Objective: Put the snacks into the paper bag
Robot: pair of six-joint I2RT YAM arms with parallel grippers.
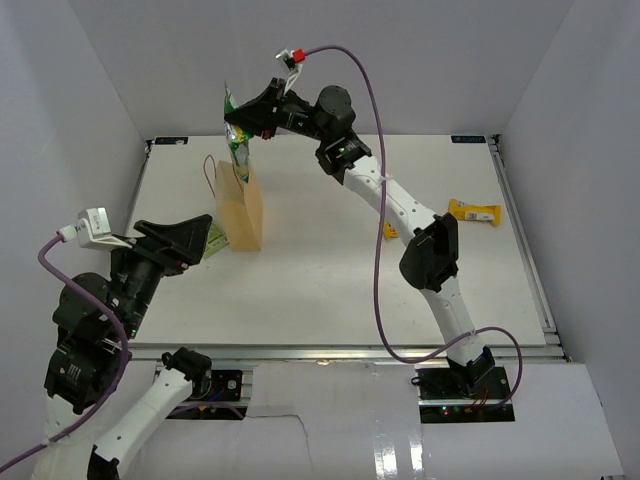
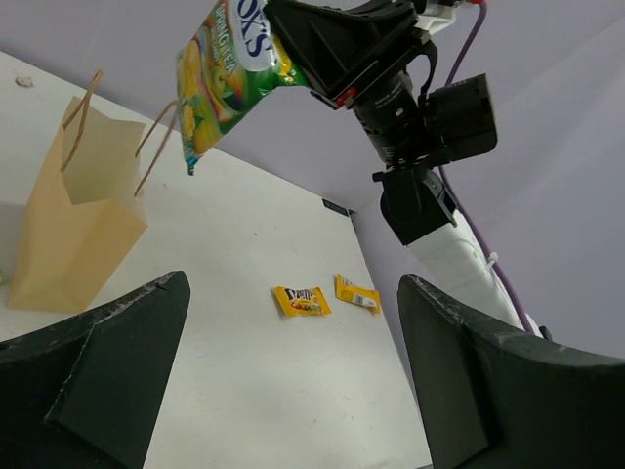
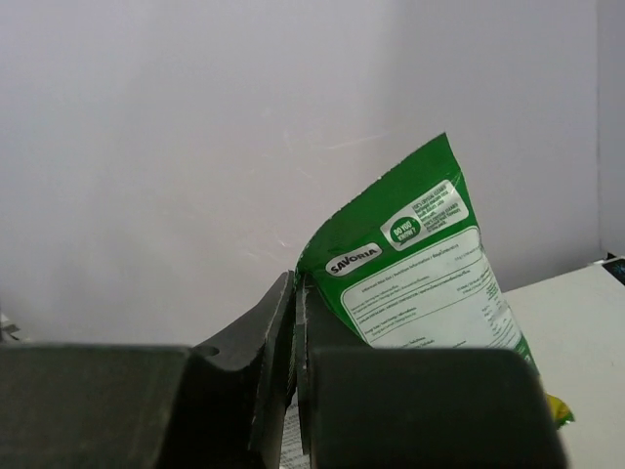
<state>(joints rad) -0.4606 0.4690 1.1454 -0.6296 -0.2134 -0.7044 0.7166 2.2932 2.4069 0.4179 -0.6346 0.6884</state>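
— White walls close in a white table on three sides. Report item positions.

— The paper bag stands upright toward the far left corner, mouth open, loop handles raised. The green pouch hangs in the air over it. The right gripper pinches it at one edge, jaws closed on the pouch.

— And the left gripper?

— Its jaws are spread wide and hold nothing. It is held high near the left edge, close to the bag's base only as seen from above.

— Other items?

— A yellow packet lies flat near the right edge. A second yellow packet lies nearer the table's middle, close to the first but apart from it. A purple cable loops from the right wrist down toward the near edge. A pale green-and-white item lies just beside the bag's base; what it is cannot be told.

— Obstructions?

— The right arm crosses above the second yellow packet. The left gripper partly covers the pale item.

— How do the views differ?

— From above, the pouch's lower end overlaps the bag's mouth, so its height cannot be read. The left wrist view shows that lower corner above the rim, beside the handles and outside the bag. It also shows both yellow packets whole. From above, the arm hides most of the second. The right wrist view shows the pouch's printed back panel, the closed fingers, the wall and a corner of the table.
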